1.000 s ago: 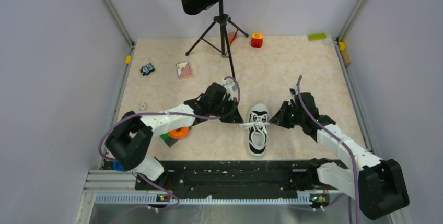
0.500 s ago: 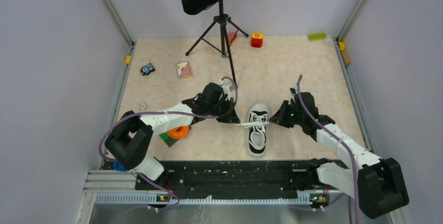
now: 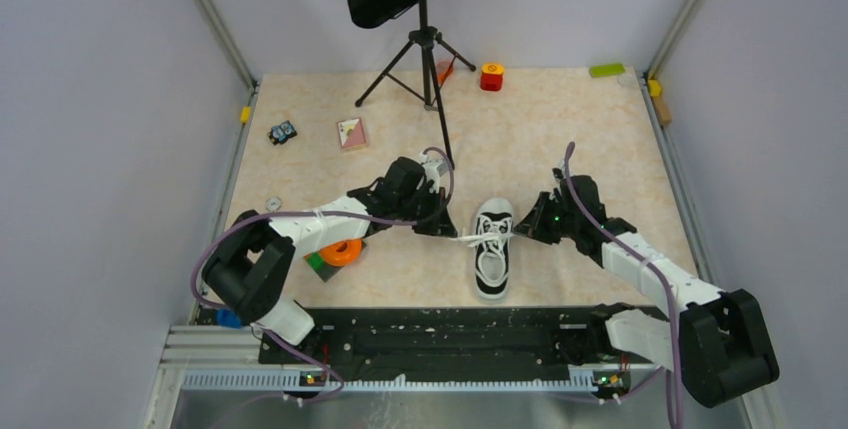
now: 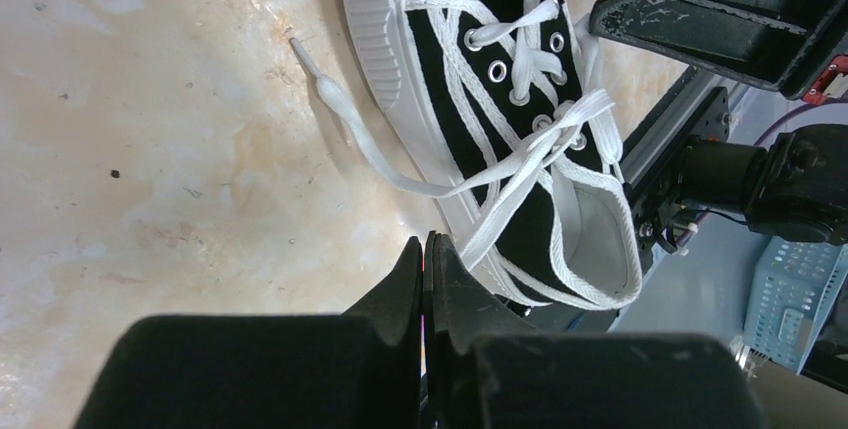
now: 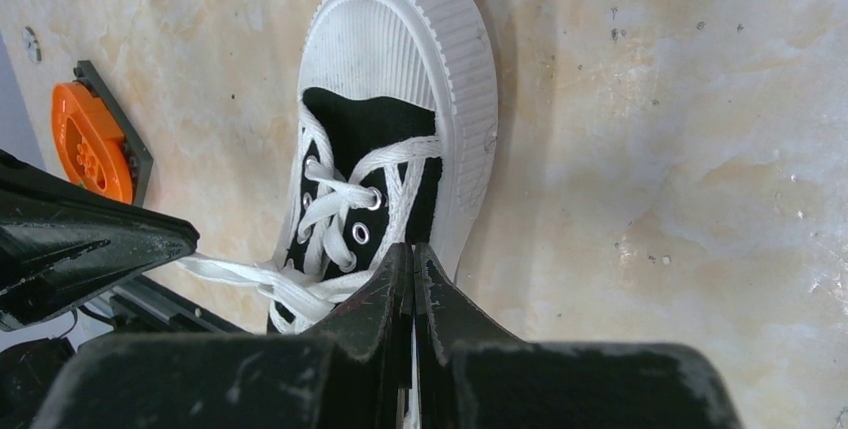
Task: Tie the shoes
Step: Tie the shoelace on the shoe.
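Beige tabletop (image 3: pixel 560 139) between lavender walls (image 3: pixel 100 149) bears a sneaker (image 3: pixel 493 254), laces (image 4: pixel 520 164) taut.

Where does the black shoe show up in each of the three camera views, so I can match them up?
Top view: the shoe sits at the middle, a little low, toe pointing away from the arm bases.
Left wrist view: the shoe fills the upper right, lying diagonally, toe toward the top left.
Right wrist view: the shoe is at the upper middle, toe at the top.
Shared landmark: the white toe cap.
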`<control>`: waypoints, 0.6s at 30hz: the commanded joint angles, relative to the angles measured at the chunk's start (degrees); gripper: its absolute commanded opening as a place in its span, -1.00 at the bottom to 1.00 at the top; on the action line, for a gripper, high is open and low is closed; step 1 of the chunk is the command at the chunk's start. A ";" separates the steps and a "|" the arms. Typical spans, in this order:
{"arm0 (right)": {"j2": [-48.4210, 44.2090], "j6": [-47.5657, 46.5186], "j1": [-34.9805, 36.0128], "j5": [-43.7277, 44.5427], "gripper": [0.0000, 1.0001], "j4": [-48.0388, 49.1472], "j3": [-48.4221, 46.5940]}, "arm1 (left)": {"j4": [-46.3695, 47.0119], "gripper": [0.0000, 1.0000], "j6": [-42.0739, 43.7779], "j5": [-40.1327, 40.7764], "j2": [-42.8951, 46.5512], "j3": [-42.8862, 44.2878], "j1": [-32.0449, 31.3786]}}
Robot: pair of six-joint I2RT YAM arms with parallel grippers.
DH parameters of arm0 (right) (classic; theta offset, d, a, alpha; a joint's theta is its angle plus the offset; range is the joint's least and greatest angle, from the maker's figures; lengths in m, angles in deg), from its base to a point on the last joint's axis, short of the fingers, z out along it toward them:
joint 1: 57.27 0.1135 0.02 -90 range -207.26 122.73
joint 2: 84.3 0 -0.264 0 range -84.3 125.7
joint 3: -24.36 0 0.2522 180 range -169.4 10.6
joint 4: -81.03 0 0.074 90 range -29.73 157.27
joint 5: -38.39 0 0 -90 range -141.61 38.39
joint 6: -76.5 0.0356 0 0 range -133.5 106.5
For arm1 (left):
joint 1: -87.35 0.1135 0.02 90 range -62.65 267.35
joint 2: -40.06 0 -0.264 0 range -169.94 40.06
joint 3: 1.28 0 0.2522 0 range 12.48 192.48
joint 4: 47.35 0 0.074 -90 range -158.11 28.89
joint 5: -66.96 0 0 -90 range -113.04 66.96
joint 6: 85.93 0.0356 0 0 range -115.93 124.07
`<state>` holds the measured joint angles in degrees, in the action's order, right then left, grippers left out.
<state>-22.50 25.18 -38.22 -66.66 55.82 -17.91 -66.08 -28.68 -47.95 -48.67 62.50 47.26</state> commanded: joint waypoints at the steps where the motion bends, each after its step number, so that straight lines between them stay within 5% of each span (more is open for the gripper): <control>1: 0.33 -0.18 -0.34 0.61 -1.00 3.46 -1.75 | 0.27 -1.00 1.79 -2.65 -0.33 -0.41 0.46; 18: 1.29 -0.12 -0.40 2.22 -1.00 3.79 -1.90 | -1.18 -1.00 3.48 -1.68 -0.92 -0.12 0.45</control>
<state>-21.87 25.18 -38.22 -66.04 57.86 -17.91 -66.15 -27.02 -50.20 -50.00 61.56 47.26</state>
